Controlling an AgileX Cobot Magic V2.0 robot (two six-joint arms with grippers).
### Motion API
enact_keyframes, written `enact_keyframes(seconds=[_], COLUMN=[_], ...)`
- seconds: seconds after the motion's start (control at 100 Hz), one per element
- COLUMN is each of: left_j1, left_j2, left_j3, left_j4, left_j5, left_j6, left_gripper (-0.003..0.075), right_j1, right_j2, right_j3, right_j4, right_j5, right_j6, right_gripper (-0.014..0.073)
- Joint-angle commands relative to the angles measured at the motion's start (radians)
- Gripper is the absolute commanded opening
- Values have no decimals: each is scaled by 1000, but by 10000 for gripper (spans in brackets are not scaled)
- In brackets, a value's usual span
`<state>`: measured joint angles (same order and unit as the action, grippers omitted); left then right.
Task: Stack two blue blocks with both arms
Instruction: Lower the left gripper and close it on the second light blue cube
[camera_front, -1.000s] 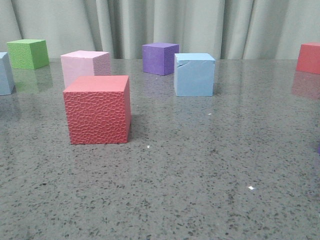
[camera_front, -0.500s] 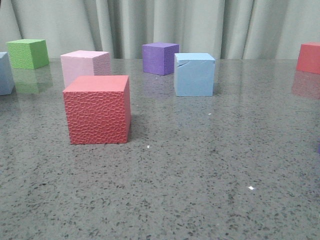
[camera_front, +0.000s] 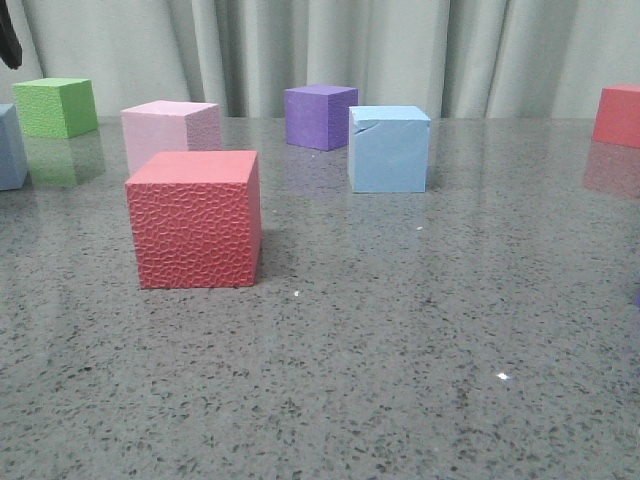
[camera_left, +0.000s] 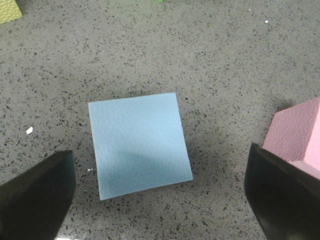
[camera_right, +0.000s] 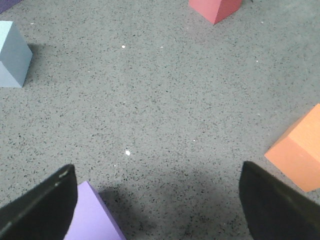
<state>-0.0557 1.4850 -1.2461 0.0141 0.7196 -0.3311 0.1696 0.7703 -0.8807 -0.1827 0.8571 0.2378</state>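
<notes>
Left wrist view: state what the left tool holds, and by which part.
Nothing. The left tool is open above a blue block, its fingers apart from the block's sides.

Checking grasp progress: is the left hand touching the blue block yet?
Apart. The left wrist view shows bare table between the blue block and both fingers of the open left hand.

A dark arm tip (camera_front: 9, 45) has entered — top-left corner, front view.

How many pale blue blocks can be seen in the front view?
2. One blue block stands mid-table, right of the purple cube. The other blue block is cut off at the left edge, near the green cube. Others may lie outside the frame.
</notes>
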Motion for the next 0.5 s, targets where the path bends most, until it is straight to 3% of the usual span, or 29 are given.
enact_keyframes(seconds=[0.0,0.49], left_j1=[-5,-5], left_j2=[-30,-28], left_j3=[-37,-38], left_j4=[13,66], left_j5=[-65,-83], left_j6=[-18,-63], left_gripper=[638,638], right_j1=[-5,-5], right_j2=[-11,-11], right_j3=[-24,-24], right_j4=[-16,-8], right_j5=[-67,-68], right_j6=[3,3], right_gripper=[646,646])
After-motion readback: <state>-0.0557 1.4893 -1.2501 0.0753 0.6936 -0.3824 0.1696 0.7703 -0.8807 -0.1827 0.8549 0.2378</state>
